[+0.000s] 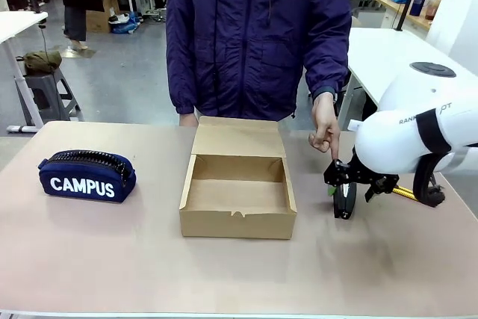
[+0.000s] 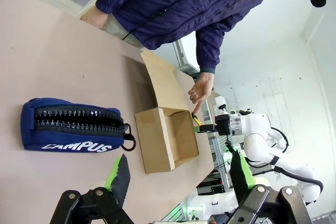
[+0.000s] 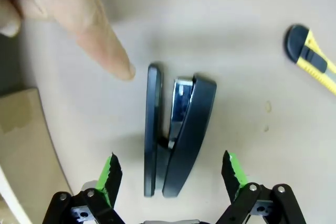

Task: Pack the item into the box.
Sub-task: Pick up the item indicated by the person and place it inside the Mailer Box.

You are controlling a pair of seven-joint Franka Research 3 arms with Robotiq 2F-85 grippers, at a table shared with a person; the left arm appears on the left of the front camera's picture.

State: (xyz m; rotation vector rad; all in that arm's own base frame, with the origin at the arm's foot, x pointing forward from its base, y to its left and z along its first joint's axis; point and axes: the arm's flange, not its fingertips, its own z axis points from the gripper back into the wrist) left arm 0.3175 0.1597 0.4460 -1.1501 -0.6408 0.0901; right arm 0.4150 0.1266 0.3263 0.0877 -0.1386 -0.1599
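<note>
Right wrist view: my right gripper (image 3: 171,162) spread wide astride stapler (image 3: 181,114), nothing gripped; next lower, squeeze, carry to box (image 1: 237,225)

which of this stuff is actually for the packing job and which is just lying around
For the job: black stapler; open cardboard box; right gripper, open, straddling the stapler; person's hand pointing at it.
Just lying about: navy CAMPUS pouch; yellow utility knife.
</note>
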